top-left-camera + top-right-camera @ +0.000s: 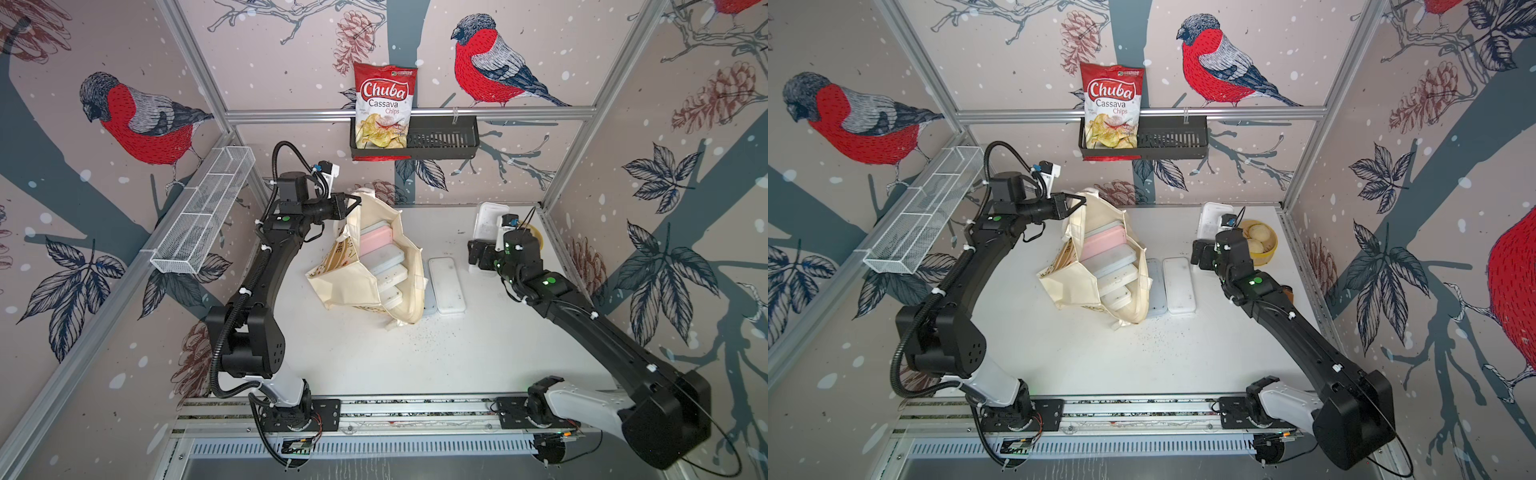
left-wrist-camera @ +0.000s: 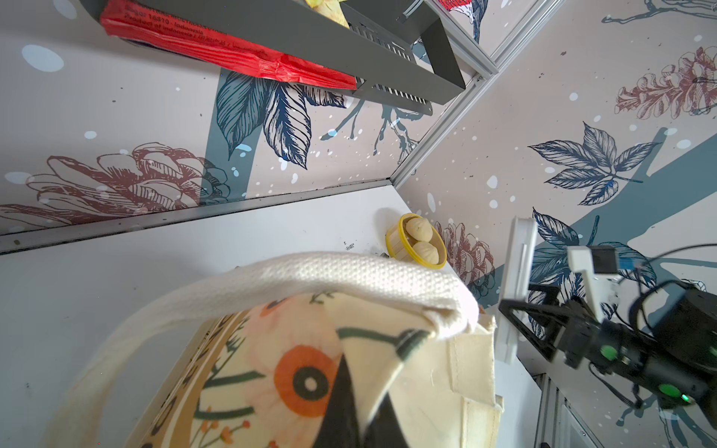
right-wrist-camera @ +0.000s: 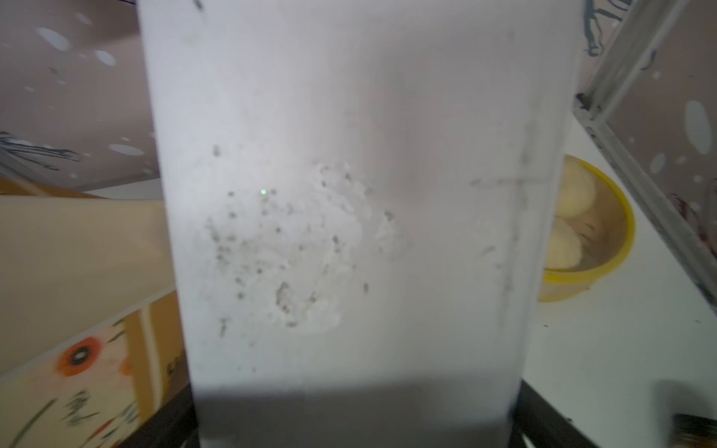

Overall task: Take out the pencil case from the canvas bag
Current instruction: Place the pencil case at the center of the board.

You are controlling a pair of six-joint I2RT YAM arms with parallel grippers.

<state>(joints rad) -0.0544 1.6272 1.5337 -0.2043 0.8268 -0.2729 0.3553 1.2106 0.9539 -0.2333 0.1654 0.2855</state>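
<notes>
right gripper [image 1: 485, 246]: your jaws stand wide and are clamped across a white rectangular hard-shell pencil case [image 1: 490, 220], held upright on end at the far right of the white tabletop [image 1: 415, 361], well apart from the bag; whether its lower end touches the table you cannot tell. in the right wrist view its speckled face fills the frame. left gripper [image 1: 355, 203]: your black fingers [image 2: 341, 403] are together, pinching the far rim of the cream canvas tote bag [image 1: 353, 286] with floral print, beside its cream loop handle [image 2: 310, 275]. the bag sits mid-table, mouth gaping upward. inside it, overlapping, lie a pink flat case [image 1: 376, 241], a pale blue flat case [image 1: 384, 259] and two white flat cases [image 1: 392, 276]. just beside the bag, flat and side by side, lie a pale grey-blue case [image 1: 430, 305], partly covered by the bag's edge, and a second white case [image 1: 446, 286]. near the held case, in the far right corner, sits a round yellow bowl [image 1: 1268, 254] of pale dumplings.
</notes>
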